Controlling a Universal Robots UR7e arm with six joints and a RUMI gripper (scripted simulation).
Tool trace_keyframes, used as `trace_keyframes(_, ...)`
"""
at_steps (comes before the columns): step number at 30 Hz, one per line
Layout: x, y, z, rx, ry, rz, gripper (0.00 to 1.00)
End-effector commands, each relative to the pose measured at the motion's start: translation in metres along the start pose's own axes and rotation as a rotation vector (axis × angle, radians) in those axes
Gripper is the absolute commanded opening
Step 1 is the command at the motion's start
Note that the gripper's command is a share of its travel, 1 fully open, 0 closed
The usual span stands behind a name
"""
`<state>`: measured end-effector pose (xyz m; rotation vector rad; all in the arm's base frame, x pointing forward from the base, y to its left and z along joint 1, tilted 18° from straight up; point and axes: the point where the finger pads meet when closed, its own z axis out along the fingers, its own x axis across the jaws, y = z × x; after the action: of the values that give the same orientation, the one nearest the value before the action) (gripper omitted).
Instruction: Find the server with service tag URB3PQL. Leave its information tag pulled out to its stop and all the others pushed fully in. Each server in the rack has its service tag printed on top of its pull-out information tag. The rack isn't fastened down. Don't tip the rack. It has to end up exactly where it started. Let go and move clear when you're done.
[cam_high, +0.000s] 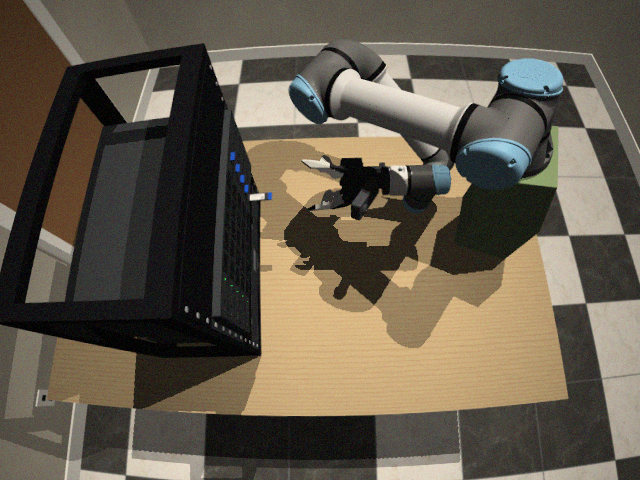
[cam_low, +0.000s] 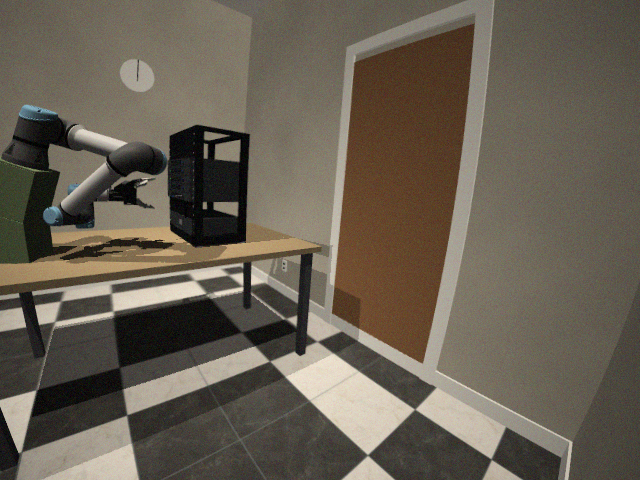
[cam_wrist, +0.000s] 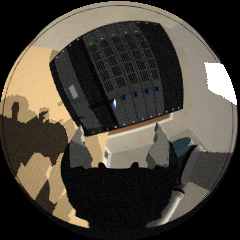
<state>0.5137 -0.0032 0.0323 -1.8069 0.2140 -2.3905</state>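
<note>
A black rack (cam_high: 195, 72) stands on one end of a wooden table (cam_high: 361, 372). It is an open frame with servers (cam_high: 235, 242) stacked in its front. Down the front of the servers runs a row of small blue tabs (cam_high: 237, 167). One information tag (cam_high: 259, 196) is pulled out of the front; it is white with a blue tip and sticks out toward the arm. The words on it are too small to read. The other tags look pushed in.

The robot arm (cam_high: 403, 111) sits on a green block (cam_high: 542, 178) at the other end of the table. It bends around and points its gripper (cam_high: 314, 184) at the rack. The gripper is spread wide and holds nothing. Its two pale fingertips (cam_high: 313, 163) point at the front of the rack, with a gap of table between them and the pulled-out tag. From the side, the gripper (cam_low: 144, 192) hangs in the air, well above the table and near the rack front (cam_low: 178, 175).

From the wrist, both fingertips show at the bottom, and the rack (cam_wrist: 120, 70) fills the top, with the blue tabs (cam_wrist: 135, 95) in a row. Dark shadows of the arm lie on the table
</note>
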Motion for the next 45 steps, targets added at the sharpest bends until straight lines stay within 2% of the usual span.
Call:
trace_keyframes(1,-0.0003,-0.0003,-0.0006,0.003,0.0,-0.013,1.0)
trace_keyframes(45,-0.0066,-0.002,-0.0072,0.025,-0.001,-0.141,1.0)
